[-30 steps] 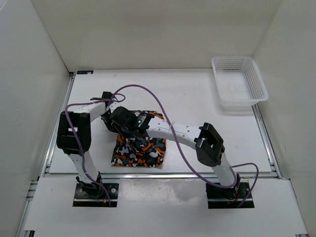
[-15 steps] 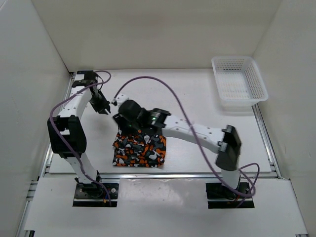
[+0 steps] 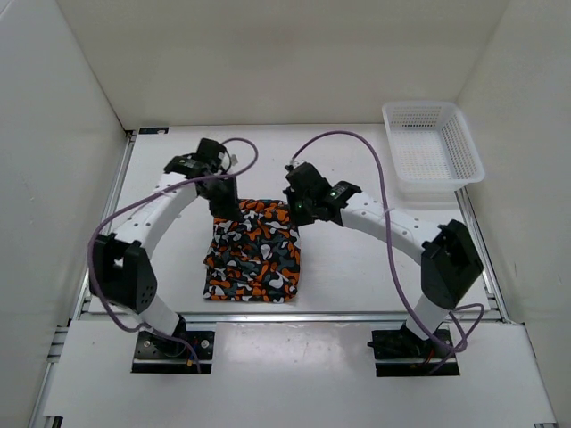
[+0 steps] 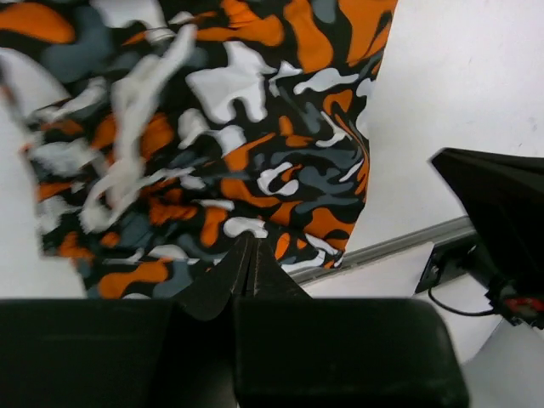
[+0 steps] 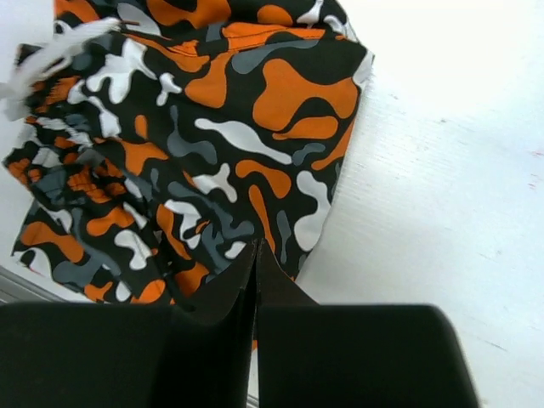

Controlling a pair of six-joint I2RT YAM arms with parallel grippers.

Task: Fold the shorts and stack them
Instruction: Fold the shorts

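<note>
The shorts point(image 3: 254, 251), in an orange, black, grey and white camouflage print, lie folded in a rough rectangle on the white table, left of centre. My left gripper point(image 3: 225, 207) is shut over their far left corner. My right gripper point(image 3: 299, 214) is shut over their far right corner. In the left wrist view the closed fingertips point(image 4: 249, 244) point down at the shorts point(image 4: 246, 127), with nothing seen between them. In the right wrist view the closed gripper point(image 5: 257, 246) hovers over the shorts point(image 5: 212, 144) near their right edge. A white drawstring point(image 5: 51, 59) lies at the waistband.
A white mesh basket point(image 3: 428, 189) stands at the far right corner of the table. White walls close in the left, back and right. A metal rail point(image 3: 294, 315) runs along the table's near edge, and it also shows in the left wrist view point(image 4: 399, 242).
Both arms have swung to the shorts' far corners. More of the shorts now shows.
</note>
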